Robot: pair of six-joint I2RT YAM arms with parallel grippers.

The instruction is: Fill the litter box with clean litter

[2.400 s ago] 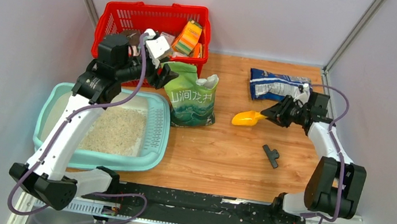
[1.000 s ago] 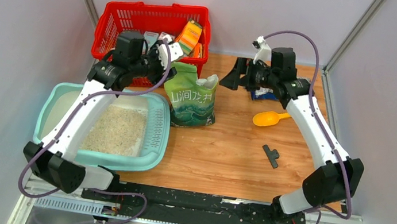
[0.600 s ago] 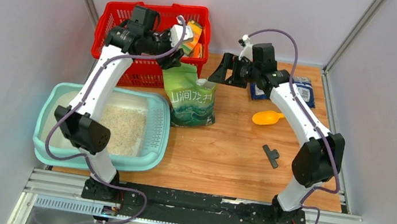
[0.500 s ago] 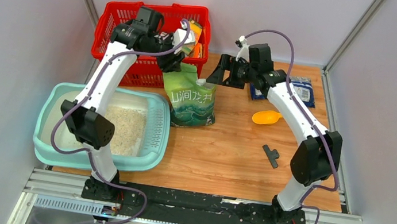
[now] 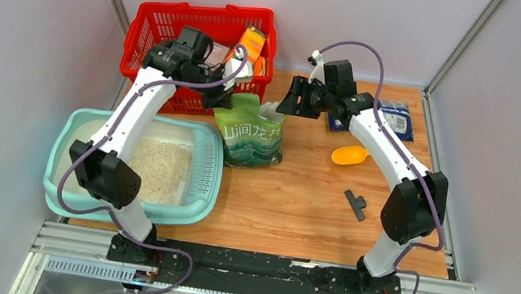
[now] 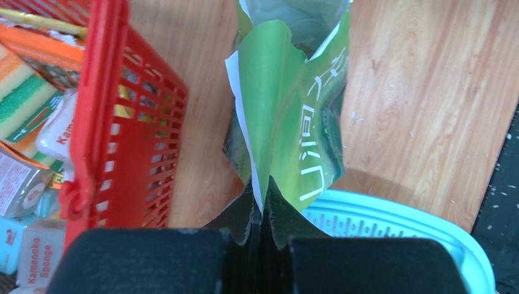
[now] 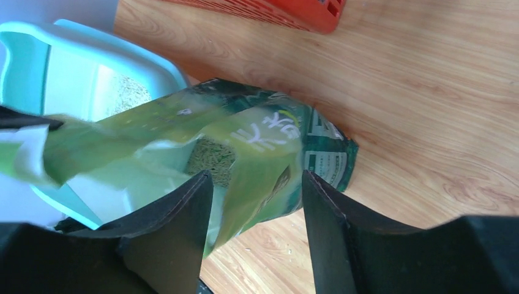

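Observation:
The pale teal litter box lies at the front left with a heap of clean litter inside. To its right stands an open green bag. My left gripper is shut on the bag's top left edge, the thin flap pinched between its pads. My right gripper is open at the bag's top right corner. Its fingers stand either side of the bag's flap without pressing it. Grains show inside the bag's mouth. The box's rim lies just left of the bag.
A red mesh basket with sponges and packets stands behind the bag. A yellow scoop, a blue-white packet and a small black part lie on the wooden table to the right. Walls close in on both sides.
My left gripper came down onto the bag's top left edge and shut on it. My right gripper moved left to the bag's top right corner and its jaws narrowed.

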